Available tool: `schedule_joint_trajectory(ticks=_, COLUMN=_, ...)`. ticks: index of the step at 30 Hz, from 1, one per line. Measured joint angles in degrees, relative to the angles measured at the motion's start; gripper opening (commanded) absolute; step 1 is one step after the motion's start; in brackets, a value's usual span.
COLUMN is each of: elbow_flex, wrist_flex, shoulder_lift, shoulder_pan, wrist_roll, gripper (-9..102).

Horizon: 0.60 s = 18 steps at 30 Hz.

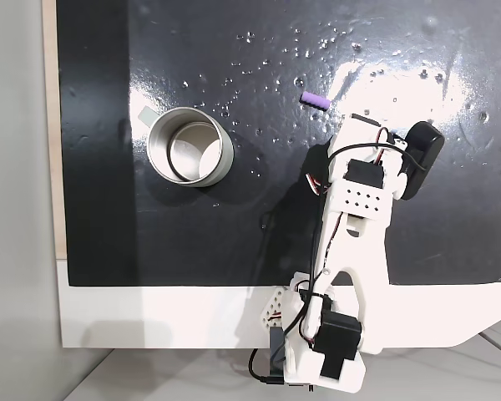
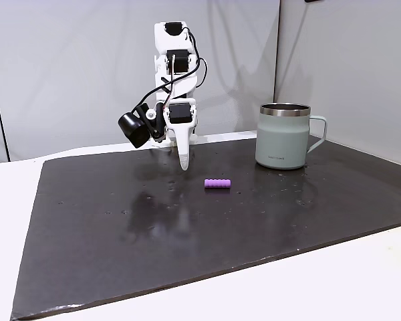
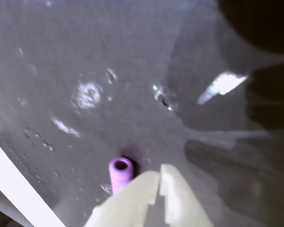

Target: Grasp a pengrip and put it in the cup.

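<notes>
Item: pengrip (image 2: 217,183). A short light-purple tube with a ribbed outer surface (the ridges show as small bumps along its length in a fixed view). It lies on its side on the black mat (image 2: 187,241), untouched. In the wrist view the pengrip (image 3: 120,173) shows one open end, a round dark bore with a thick soft-looking wall around it. Seen from above, the pengrip (image 1: 315,100) sits near the middle of the mat, well apart from the cup and to the right of it.

Item: cup (image 2: 283,136). A pale grey-green mug body with a silvery rim and a loop handle on its right side in that fixed view; it stands upright on the mat. From above, the cup (image 1: 189,148) shows a shiny metal inside with nothing in it, and a flat tab at its upper left rim.

Item: gripper (image 2: 184,162). White plastic, pointing down, tip held above the mat just behind and left of the pengrip in that fixed view. In the wrist view the gripper (image 3: 160,178) comes in from the bottom edge, its two fingers (image 3: 137,198) pressed together at the tips with nothing between them; the pengrip lies just beside the left finger, partly hidden behind it.

Item: arm (image 1: 355,200). White, with black cables and a black camera housing on its side.
</notes>
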Motion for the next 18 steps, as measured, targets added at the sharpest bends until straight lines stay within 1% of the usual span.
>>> schedule_joint_trajectory(ticks=3, elbow_flex=-1.58, wrist_flex=0.97, shoulder_lift=-1.05, shoulder_pan=-1.41, wrist_roll=1.93, gripper=15)
schedule_joint_trajectory(ticks=8, elbow_flex=-3.78, wrist_flex=2.37, shoulder_lift=-1.93, shoulder_pan=-1.32, wrist_roll=4.31, gripper=17)
schedule_joint_trajectory(ticks=13, elbow_flex=-9.23, wrist_flex=8.53, shoulder_lift=-4.04, shoulder_pan=-3.25, wrist_roll=6.15, gripper=22)
schedule_joint_trajectory(ticks=18, elbow_flex=-14.33, wrist_flex=15.12, shoulder_lift=-6.68, shoulder_pan=-4.31, wrist_roll=7.82, gripper=24)
